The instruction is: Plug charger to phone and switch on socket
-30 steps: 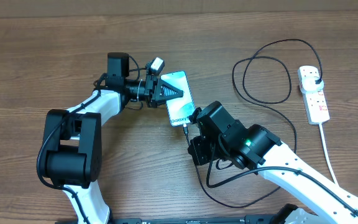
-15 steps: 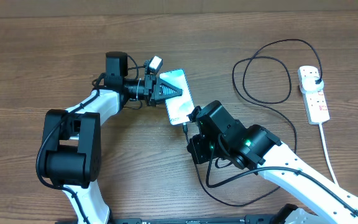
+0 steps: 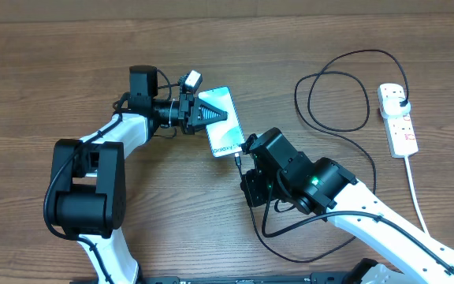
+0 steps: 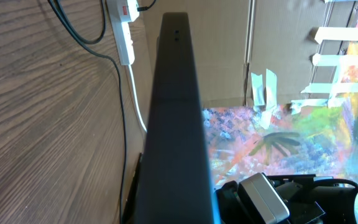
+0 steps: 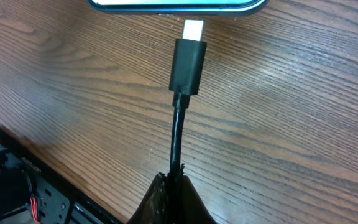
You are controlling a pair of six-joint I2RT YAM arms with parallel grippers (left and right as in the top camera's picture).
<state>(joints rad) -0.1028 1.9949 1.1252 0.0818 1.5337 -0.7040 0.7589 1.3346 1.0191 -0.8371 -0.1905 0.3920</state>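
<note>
My left pincer (image 3: 213, 116) is clenched on the phone (image 3: 228, 137), gripping it near the middle from its left long side, with the light blue screen facing up in the overhead view. In the left wrist view the phone shows only as a dark edge running straight away from the camera. My right pincer (image 5: 171, 194) is clenched on the charger (image 5: 187, 61), holding the thin black cable a short way behind the connector. The connector points at the phone's near edge, its metal tip just short of that edge with a narrow gap showing, so it is not yet inserted. From my right pincer the cable trails across the wooden surface (image 3: 53, 63) in 2 loose loops to the socket (image 3: 398, 120), which lies well apart at the right. The white plug head sits in the strip's far end. I cannot tell the position of the red switches.
</note>
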